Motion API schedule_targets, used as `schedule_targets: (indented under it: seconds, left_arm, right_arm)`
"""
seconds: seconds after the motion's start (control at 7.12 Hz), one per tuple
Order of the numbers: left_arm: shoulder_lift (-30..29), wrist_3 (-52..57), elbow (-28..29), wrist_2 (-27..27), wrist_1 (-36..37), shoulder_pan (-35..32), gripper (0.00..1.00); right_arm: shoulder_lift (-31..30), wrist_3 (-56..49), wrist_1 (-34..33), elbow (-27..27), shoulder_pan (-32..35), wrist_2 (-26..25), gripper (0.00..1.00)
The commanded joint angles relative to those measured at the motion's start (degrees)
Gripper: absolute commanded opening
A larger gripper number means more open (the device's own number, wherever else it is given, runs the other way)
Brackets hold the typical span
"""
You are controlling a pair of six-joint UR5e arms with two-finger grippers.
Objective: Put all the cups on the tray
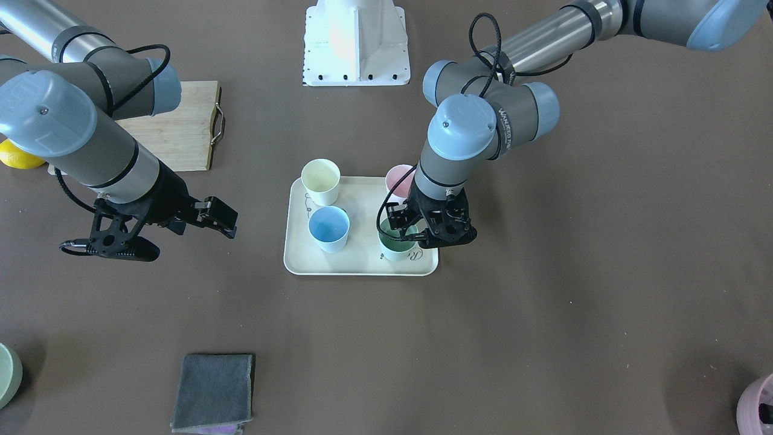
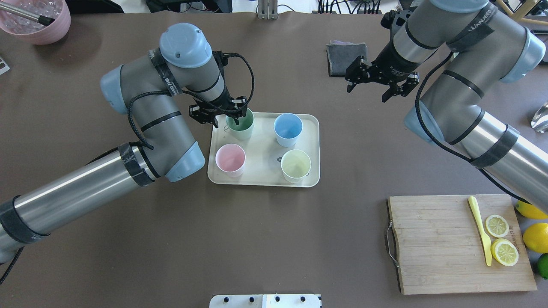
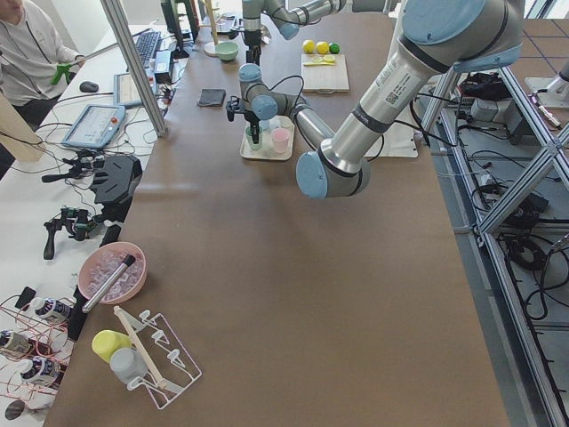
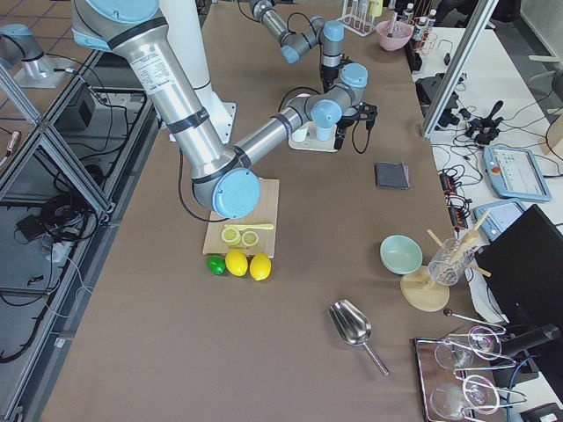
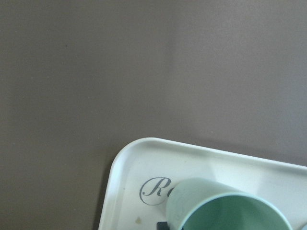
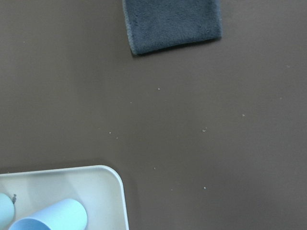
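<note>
Four cups [image 2: 287, 128] are seen upright on the tray [image 2: 263, 169]. The left fingers [image 1: 423, 234] are set at the green cup [image 2: 240, 124], at its rim, but whether they are clamped cannot be told. The right fingers [image 1: 218, 212] are spread apart.

In the front-facing view the left arm's wrist covers one side of the pink cup [image 1: 395, 176] and much of the green cup [image 1: 392, 248]. The left gripper [image 2: 229, 117] has its fingers at the green cup's rim, mostly hidden, so whether they pinch its wall cannot be told. The left wrist view cuts that cup off at the bottom. Toward the tabletop's right end, the right arm hides most of a lemon [image 1: 17, 157] and a corner of the cutting board [image 1: 181, 127].
</note>
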Motion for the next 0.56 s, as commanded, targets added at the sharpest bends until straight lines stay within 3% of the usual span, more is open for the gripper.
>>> schedule_targets:
  seconds: [0.0, 0.14, 0.42]
  left_arm:
    - [7.5, 15.9, -15.8, -0.1, 14.9, -7.0, 0.98]
    - [13.2, 25.1, -22.5, -0.2, 19.1, -11.9, 0.98]
    - [25.4, 45.7, -26.9, -2.4, 21.0, -23.4, 0.98]
  right_arm:
    - [-3.3, -13.4, -6.5, 2.9, 5.0, 0.2, 1.00]
    - [-6.6, -20.1, -7.7, 3.9, 7.5, 0.2, 1.00]
    - [-12.3, -31.5, -7.9, 4.4, 13.0, 0.7, 1.00]
